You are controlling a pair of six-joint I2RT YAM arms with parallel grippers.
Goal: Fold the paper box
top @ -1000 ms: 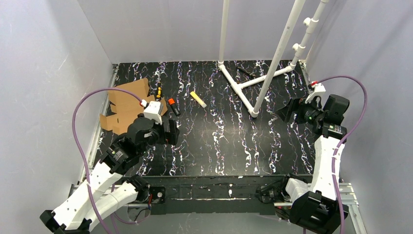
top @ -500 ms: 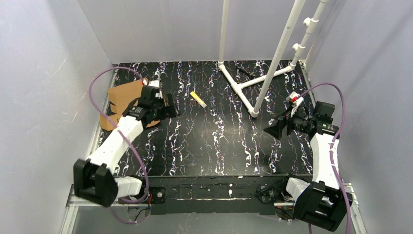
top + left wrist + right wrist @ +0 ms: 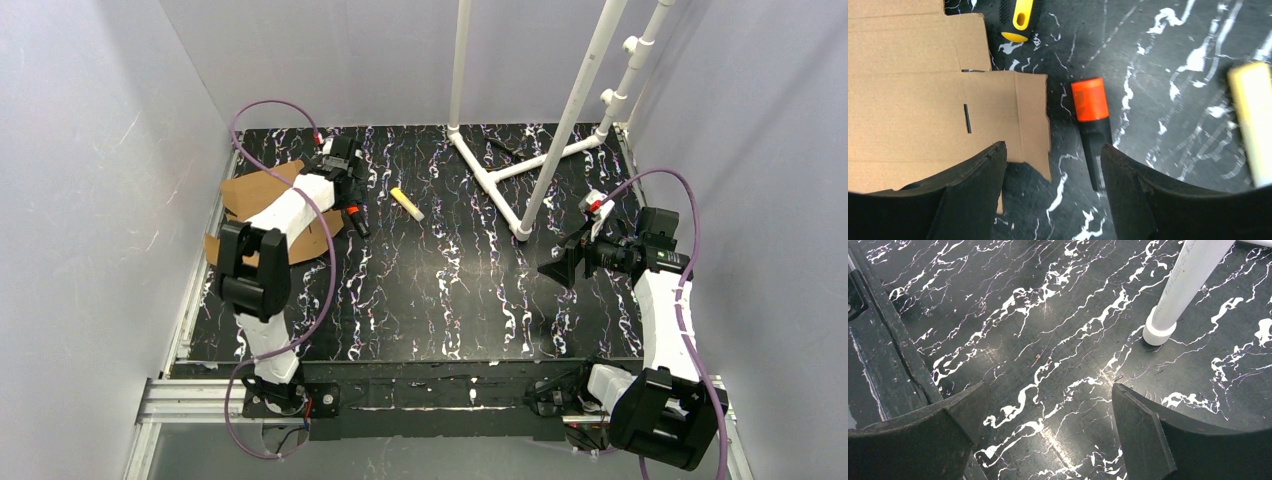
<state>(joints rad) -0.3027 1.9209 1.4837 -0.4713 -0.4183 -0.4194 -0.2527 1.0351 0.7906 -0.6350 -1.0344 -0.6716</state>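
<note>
The left gripper (image 3: 1053, 157) was seen partly open, empty, above the orange-capped marker (image 3: 1091, 107); the right gripper (image 3: 1048, 405) was held wide, empty. Just beside the marker the paper box (image 3: 923, 110) lay flat: judged light, stiff, best pinched at a flap edge.

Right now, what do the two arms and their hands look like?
The left arm and right arm have white shells, black joints and a looping purple cable each. The left hand and right hand are matte black, each with two broad, wedge-shaped fingers.
</note>
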